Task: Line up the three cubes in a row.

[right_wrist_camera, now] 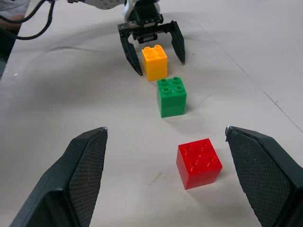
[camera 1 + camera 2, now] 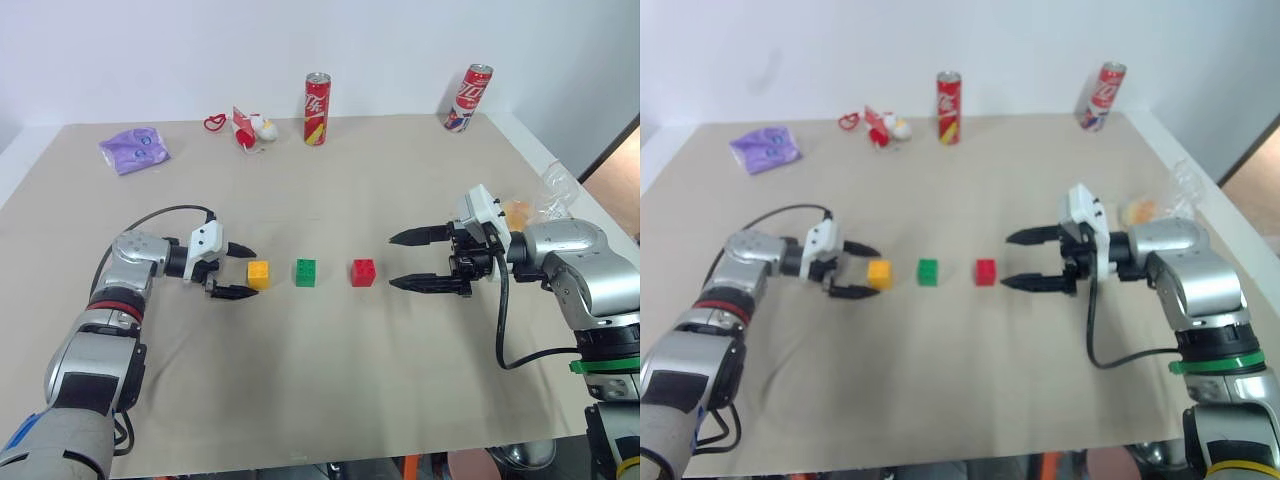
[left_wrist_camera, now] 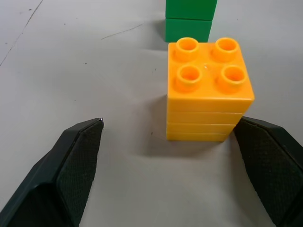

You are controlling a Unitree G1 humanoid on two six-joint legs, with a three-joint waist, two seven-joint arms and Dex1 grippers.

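Cubes stand in a straight row on the table point(image 2: 330, 390), and the green cube point(image 2: 305, 272) in the middle serves as the marker for the rest. The yellow-orange cube point(image 2: 258, 274) sits just to its left with a small gap, and the red cube point(image 2: 363, 272) sits to its right with a slightly wider gap; all three rest flat, studs up, none touching another.

The left gripper point(image 2: 236, 271) lies on the far side of the yellow-orange cube from the green cube, its fingers spread wide. In the left wrist view the yellow-orange cube point(image 3: 208, 90) sits just ahead of the gap between the fingertips, close by one fingertip, and is not clamped. The left forearm reaches in low over the table, the gripper pointing toward the green cube and tilted slightly down.

The right gripper point(image 2: 410, 261) is beyond the red cube from the green cube, well apart from it, also spread wide and holding nothing. It hangs above the table, pointing back along the row, with the right elbow held out to the side.
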